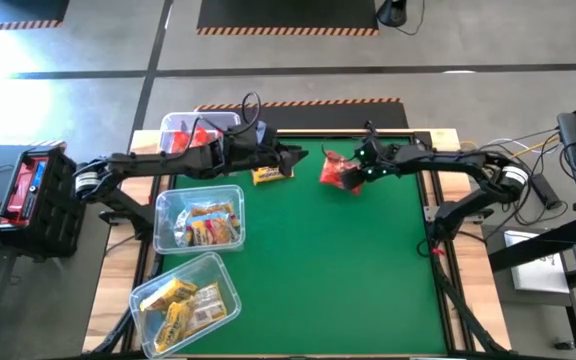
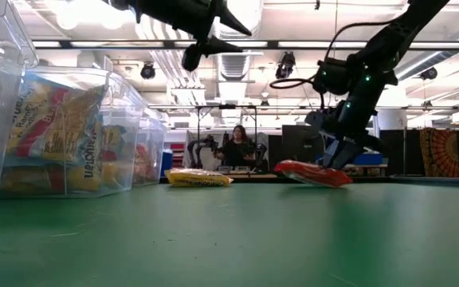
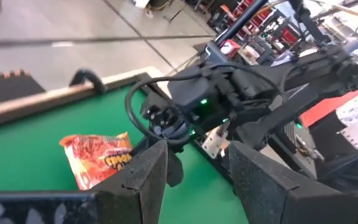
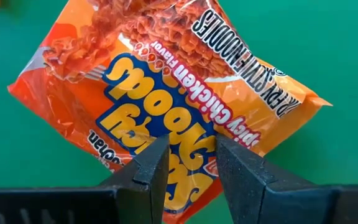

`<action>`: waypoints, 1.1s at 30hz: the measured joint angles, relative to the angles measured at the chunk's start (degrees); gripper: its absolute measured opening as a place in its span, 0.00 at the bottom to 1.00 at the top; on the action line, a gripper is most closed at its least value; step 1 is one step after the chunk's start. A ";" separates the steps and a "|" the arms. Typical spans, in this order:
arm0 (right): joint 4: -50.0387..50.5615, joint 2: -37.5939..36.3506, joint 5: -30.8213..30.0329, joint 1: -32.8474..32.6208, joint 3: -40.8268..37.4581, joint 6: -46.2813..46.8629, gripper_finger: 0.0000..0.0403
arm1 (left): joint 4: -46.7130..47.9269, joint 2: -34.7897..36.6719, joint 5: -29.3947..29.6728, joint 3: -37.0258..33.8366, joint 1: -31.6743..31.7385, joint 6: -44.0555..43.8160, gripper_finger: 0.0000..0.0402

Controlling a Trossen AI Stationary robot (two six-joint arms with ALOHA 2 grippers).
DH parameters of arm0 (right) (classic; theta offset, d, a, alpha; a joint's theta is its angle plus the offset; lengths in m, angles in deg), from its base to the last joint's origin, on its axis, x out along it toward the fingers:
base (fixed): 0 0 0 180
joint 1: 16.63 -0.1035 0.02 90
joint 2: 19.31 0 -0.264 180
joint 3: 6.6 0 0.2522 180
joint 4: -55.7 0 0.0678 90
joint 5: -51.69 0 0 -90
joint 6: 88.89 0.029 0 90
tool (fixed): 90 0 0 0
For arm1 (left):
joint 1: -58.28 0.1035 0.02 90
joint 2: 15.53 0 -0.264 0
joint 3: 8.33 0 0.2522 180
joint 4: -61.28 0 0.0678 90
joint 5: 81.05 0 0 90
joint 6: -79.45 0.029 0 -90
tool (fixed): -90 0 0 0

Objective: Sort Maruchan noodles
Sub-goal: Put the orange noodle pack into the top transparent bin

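**Right pincer clamped on an orange packet at the far side of the worktop**

Nearest the front edge of the green worktop [image 1: 328, 270], on its left side, sits a clear bin [image 1: 186, 303] holding yellow noodle packets [image 1: 176, 300]. Just behind it stands a second clear bin [image 1: 200, 219] with orange-and-blue packets [image 1: 211, 224] inside. Farther back, by the far left corner, a third bin [image 1: 180, 133] holds red packets (mostly hidden under the left arm).

Toward the far edge, a single yellow packet [image 1: 268, 175] lies flat on the worktop, alone, near the middle. The left pincer [image 1: 298, 155] hovers above and just beyond it, well off the surface in the low view, its fingers [image 3: 148, 177] spread apart with nothing between them.

To the right of that, the right pincer [image 4: 188, 165] is closed on the edge of an orange packet [image 4: 166, 81] with blue lettering, its spicy chicken label legible between the fingers. In the low view this packet [image 2: 313, 173] sits tilted, low over the worktop, and whether its lower edge touches the green cannot be told. The two pincers are near each other but apart.

Beyond the worktop, in the room behind, a person [image 2: 237, 147] sits at a distant desk
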 joint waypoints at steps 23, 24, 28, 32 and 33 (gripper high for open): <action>-14.24 1.45 -0.31 -19.59 -0.20 20.69 0.29 | -3.71 -4.42 -5.71 -6.78 -9.58 -11.09 0.39; -15.73 1.49 -0.29 -20.13 -0.20 20.76 0.29 | -3.30 -4.42 -5.81 -6.81 -9.78 -11.07 0.39; -17.29 0.70 -0.32 -20.74 1.13 20.04 0.29 | -0.86 -4.39 -6.28 -6.81 -9.99 -10.27 0.39; -12.25 -1.55 -2.94 -20.29 3.17 16.48 0.29 | 1.36 -4.39 -5.98 -6.85 -9.88 -7.63 0.39; -9.84 -2.07 -4.35 -20.05 3.51 15.61 0.29 | 1.76 -4.44 -5.85 -6.85 -9.85 -7.45 0.39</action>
